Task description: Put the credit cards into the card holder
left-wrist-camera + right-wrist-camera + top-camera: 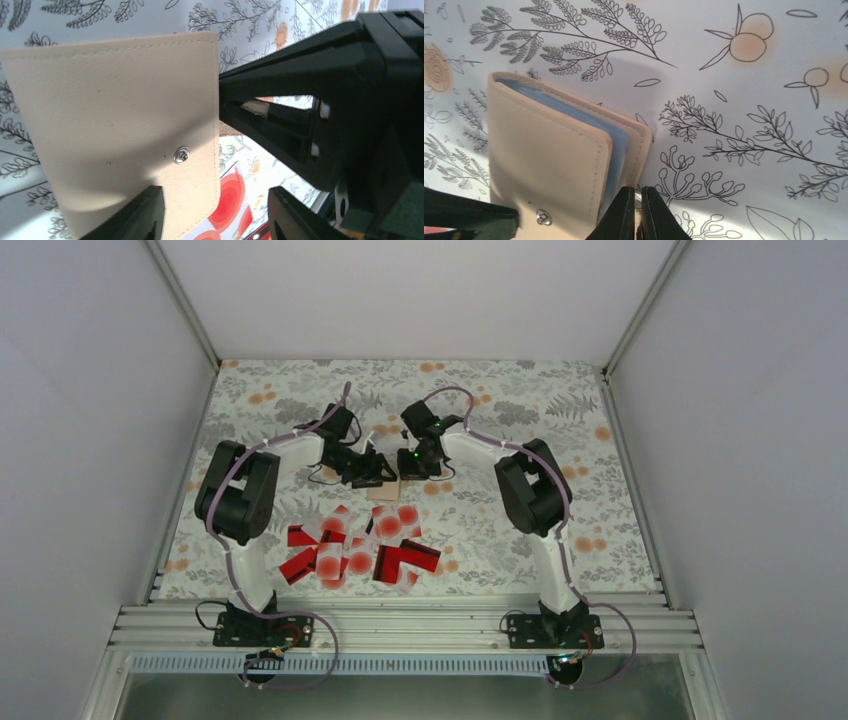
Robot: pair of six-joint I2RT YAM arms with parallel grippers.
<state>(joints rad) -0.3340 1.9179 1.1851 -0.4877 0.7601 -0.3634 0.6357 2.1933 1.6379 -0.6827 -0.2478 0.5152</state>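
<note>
Checking for print first, I read none on the card holder (115,110): its tan outer face carries only a line of stitching (125,47) along the edge and one metal snap stud (181,156). The holder sits at mid-table between the two arms, on the far side of the credit cards (360,550) and just beyond them. Those cards lie in a loose, overlapping scatter on the floral table covering (520,520); some are glossy red and some are white with large red dots. The right wrist view shows the holder folded but slightly parted, with a stack of blue-grey inner sleeves (616,145) exposed between the two tan covers. I cannot tell whether any sleeve holds a card. The left gripper (215,200) has its fingers standing well apart. The holder's snap-side corner lies in the gap between them, and a white card with a red dot shows past that corner. The right gripper (637,200) has its jaws brought fully together, with the tips meeting at the edge of the holder's rear cover. I cannot tell whether a thin layer of that cover is pinched between them.
</note>
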